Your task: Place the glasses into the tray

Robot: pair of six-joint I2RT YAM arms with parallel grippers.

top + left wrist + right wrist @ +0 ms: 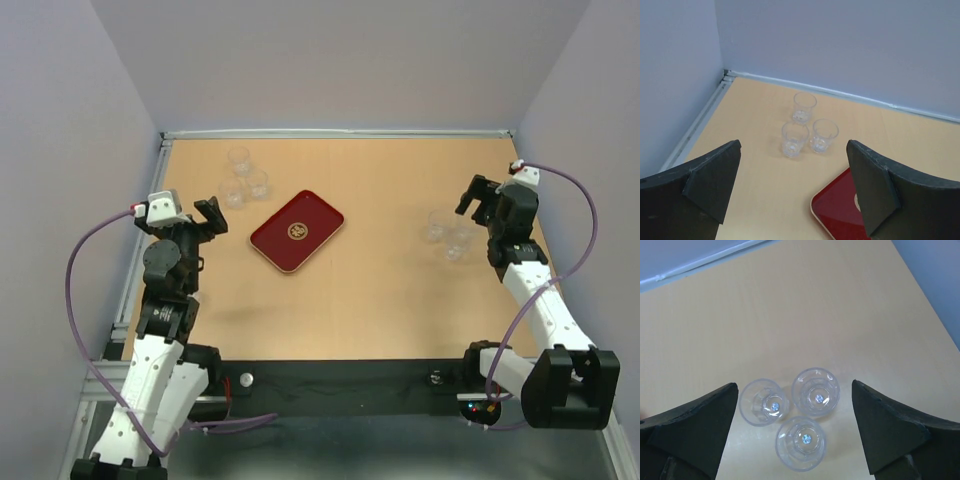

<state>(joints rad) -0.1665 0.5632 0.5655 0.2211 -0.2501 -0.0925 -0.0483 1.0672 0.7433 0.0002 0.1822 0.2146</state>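
Open table (390, 290) runs between the tray (296, 231) and the three right glasses (815, 391), and across the whole near half. Each trio, the left glasses (794, 139) included, stands closely bunched with only narrow gaps between neighbours, open from above. The left trio sits near the tray's far corner, with the left wall (100, 120) bounding approach on that side.

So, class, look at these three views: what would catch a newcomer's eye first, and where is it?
The dark red tray lies just left of centre, nothing in it. Three clear glasses cluster toward the far left corner and three more stand near the right edge. The left gripper and right gripper hang open beside them, holding nothing.
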